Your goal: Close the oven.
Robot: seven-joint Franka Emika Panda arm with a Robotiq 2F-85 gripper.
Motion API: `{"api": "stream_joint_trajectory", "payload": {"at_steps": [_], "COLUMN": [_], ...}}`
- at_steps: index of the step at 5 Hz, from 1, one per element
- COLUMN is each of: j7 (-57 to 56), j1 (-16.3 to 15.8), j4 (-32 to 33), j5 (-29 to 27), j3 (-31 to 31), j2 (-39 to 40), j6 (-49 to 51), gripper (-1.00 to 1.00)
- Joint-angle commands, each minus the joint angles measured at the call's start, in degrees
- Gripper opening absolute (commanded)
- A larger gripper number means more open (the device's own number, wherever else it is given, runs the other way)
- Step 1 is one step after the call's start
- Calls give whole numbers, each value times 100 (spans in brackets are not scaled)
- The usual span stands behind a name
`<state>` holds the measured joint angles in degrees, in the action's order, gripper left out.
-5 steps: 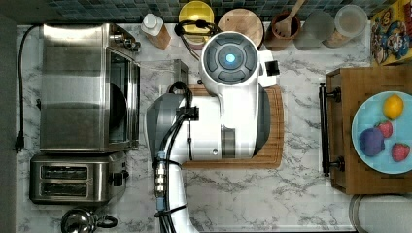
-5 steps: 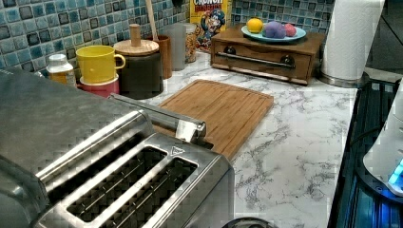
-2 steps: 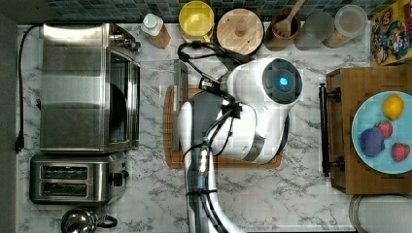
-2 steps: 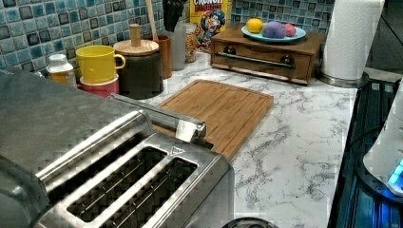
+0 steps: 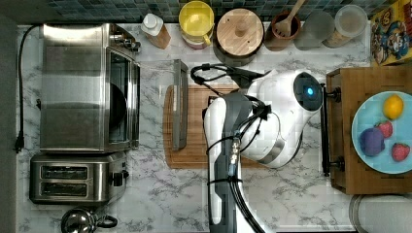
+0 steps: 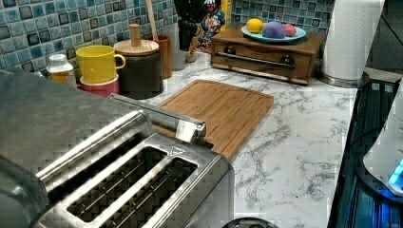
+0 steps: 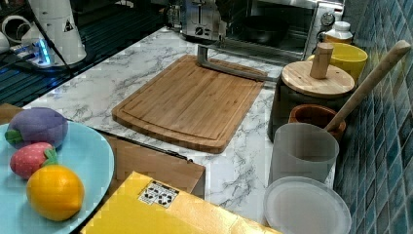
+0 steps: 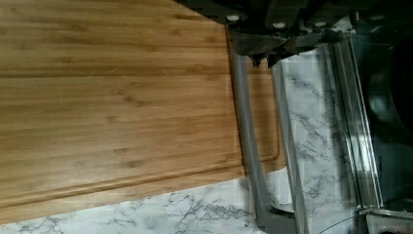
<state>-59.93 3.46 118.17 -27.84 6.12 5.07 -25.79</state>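
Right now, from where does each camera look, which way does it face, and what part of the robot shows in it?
Top view: overhead, facing straight down on the counter; the arm crosses the cutting board.
Left view: above and behind the toaster, facing the fruit plate; the robot base shows.
Right view: beside the fruit plate, facing the oven; the robot base shows.
Wrist view: above the cutting board, near the oven handle; the gripper shows.
All four share the cutting board.

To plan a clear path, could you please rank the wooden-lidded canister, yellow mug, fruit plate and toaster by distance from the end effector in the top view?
1. Wooden-lidded canister: by the back wall, closest to the end effector.
2. Yellow mug: on the canister's left in the top view.
3. Fruit plate: the top view's right edge.
4. Toaster: the top view's lower left.
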Motion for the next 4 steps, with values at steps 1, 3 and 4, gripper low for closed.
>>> {"api": "stream_joint_trajectory", "payload": {"at_steps": [1, 3, 4], "j7": [-1816, -2146, -2282], "j1": [-76, 68, 77], "j4": [867, 646, 448], "j5": [-1725, -2278, -2377], "j3": [-230, -68, -85], "j2": [-177, 697, 960], "j6": [-395, -993, -994], "gripper": [-100, -100, -100]}}
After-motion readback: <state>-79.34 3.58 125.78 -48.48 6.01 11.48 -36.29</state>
